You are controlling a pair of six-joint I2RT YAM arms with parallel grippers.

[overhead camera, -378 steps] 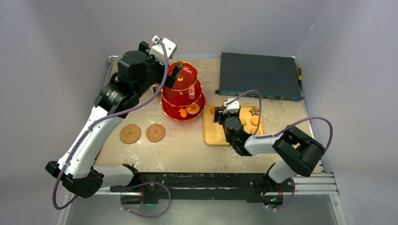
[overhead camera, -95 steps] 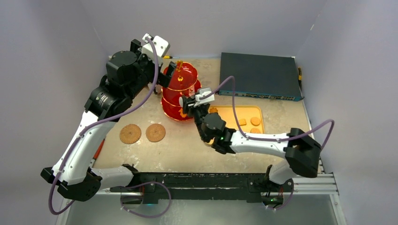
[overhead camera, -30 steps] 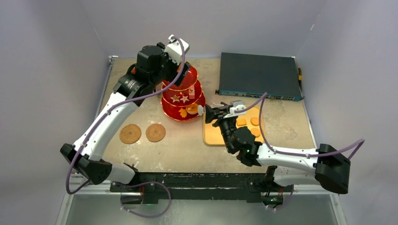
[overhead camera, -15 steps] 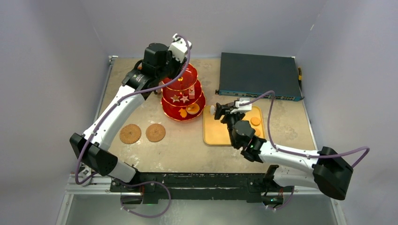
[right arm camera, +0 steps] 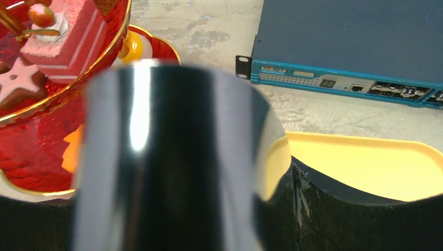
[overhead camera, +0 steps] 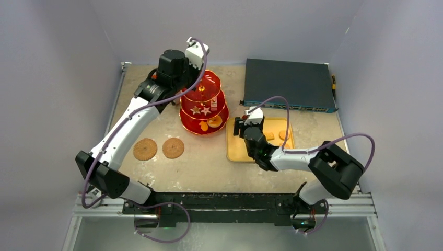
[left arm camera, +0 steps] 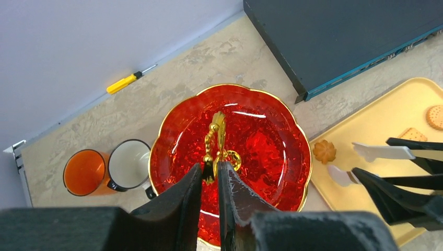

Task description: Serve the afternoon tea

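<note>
The red three-tier stand [overhead camera: 205, 107] stands at the back centre with star biscuits [overhead camera: 201, 110] and other pastries on its lower tiers. My left gripper [left arm camera: 214, 172] comes down over the top tier, shut on the gold handle [left arm camera: 217, 133]. An orange mug [left arm camera: 83, 172] and a white mug [left arm camera: 129, 163] sit just left of the stand. My right gripper [overhead camera: 240, 127] hovers over the left end of the yellow tray [overhead camera: 239, 152], holding shiny metal tongs [right arm camera: 172, 157] with white tips [left arm camera: 384, 151]. Cookies [left arm camera: 324, 151] lie on the tray.
A dark electronics box [overhead camera: 287, 83] fills the back right. Two round woven coasters [overhead camera: 144, 149] lie at front left. A yellow screwdriver [left arm camera: 123, 82] rests by the back wall. A pink cake slice [right arm camera: 70, 36] sits on a tier.
My left gripper has closed on the stand's gold handle. My right gripper with the tongs has drawn back slightly and turned over the tray's left end.
</note>
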